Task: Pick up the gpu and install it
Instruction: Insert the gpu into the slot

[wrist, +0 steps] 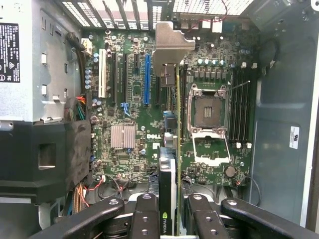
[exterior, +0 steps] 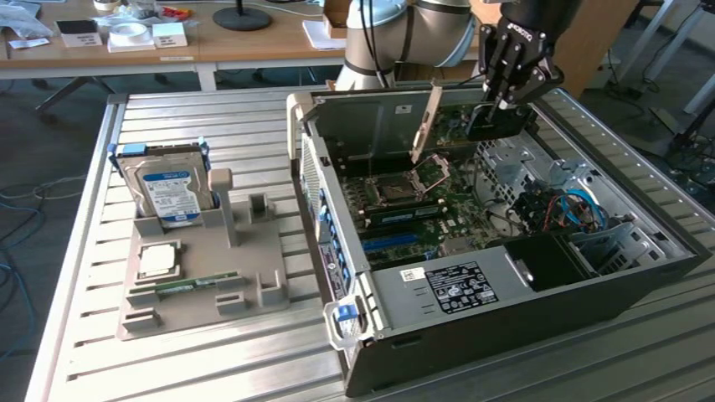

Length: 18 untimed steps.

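The gpu hangs edge-down over the motherboard inside the open case. The gripper has it clamped between its fingers, silver bracket toward the rear wall. It seems offset from the blue slot, though that is hard to judge. A misaligned descent could jam the edge connector or snag the bracket.

Exterior view high, oblique over the open case; wrist view close above the shared motherboard.
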Each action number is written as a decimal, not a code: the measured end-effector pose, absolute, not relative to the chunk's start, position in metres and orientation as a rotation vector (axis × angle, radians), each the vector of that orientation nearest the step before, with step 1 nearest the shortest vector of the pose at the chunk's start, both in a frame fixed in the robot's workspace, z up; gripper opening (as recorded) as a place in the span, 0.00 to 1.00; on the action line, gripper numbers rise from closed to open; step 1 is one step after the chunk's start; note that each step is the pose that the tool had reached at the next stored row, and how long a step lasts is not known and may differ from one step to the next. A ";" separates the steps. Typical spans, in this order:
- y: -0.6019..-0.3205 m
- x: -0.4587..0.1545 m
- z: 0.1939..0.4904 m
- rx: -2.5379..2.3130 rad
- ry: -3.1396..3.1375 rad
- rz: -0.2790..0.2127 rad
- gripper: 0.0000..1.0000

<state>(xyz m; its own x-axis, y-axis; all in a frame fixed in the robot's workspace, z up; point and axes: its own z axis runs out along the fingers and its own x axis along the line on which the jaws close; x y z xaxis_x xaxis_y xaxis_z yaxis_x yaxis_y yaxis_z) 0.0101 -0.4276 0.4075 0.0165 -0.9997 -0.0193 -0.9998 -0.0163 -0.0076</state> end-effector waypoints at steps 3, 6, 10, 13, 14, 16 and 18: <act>-0.428 0.010 0.406 -2.226 2.190 0.013 0.27; -0.428 0.010 0.401 -2.226 2.190 0.013 0.27; -0.428 0.010 0.397 -2.226 2.190 0.013 0.27; -0.428 0.010 0.397 -2.226 2.190 0.013 0.27; -0.428 0.010 0.397 -2.226 2.190 0.013 0.27; -0.428 0.010 0.397 -2.226 2.190 0.013 0.27; -0.428 0.010 0.396 -2.226 2.190 0.013 0.27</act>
<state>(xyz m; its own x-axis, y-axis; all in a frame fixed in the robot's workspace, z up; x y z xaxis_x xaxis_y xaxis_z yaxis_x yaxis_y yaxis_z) 0.0099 -0.4276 0.3964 0.0165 -0.9997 -0.0192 -0.9998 -0.0163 -0.0076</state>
